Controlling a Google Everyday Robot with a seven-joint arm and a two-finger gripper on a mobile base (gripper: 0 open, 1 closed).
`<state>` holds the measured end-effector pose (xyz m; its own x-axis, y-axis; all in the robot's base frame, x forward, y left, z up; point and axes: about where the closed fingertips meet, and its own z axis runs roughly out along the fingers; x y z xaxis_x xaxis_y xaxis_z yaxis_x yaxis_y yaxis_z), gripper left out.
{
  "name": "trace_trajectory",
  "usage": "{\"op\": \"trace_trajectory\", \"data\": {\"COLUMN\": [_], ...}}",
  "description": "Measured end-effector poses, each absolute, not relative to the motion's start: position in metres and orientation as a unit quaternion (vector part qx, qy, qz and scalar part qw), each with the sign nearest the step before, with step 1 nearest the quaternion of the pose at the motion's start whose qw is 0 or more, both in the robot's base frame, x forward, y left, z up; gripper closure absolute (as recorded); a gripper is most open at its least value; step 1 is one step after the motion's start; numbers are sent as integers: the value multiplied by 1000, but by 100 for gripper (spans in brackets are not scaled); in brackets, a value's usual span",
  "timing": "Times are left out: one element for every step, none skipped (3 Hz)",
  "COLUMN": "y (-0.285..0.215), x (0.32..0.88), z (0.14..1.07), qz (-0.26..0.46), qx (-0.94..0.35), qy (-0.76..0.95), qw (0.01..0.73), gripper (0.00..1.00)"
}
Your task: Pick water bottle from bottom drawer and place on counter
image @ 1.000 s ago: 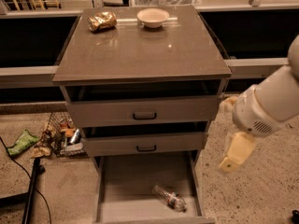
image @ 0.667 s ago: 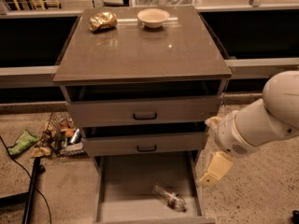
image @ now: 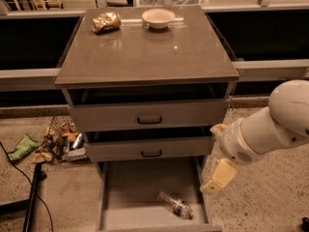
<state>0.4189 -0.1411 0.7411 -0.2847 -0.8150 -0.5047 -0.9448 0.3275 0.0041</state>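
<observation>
- The bottle (image: 176, 206) lies on its side in the drawer (image: 128, 199), near the front right corner.
- The gripper (image: 213, 181) hangs over the drawer's right wall; it is open.
- Risk: descending here could strike that wall or nudge the bottle rolling.
- Since a second ago, the gripper has come leftward and lower; the bottle is unmoved.
- The counter (image: 145, 57) lies beyond.

cream gripper (image: 212, 183) beside grey-brn bottom drawer (image: 135, 197), clear water bottle (image: 175, 205)

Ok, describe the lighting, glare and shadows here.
Camera view: dim warm light; glare spots on the counter near the bowl; dark shadow above both upper drawers; the water bottle glints in the bottom drawer; the gripper, beside its right edge, is lit.
</observation>
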Motion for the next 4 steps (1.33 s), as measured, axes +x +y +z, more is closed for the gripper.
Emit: {"op": "trace_trajectory", "data": {"y": [-129, -120, -112, -101], "x": [426, 442, 463, 480], "z": [689, 635, 585, 539], "qz": [160, 167, 189, 233], "qx": [-561, -553, -545, -534], "qy": [785, 781, 770, 754], "qw": [208, 236, 272, 303], "gripper": [0, 0, 0, 0]}}
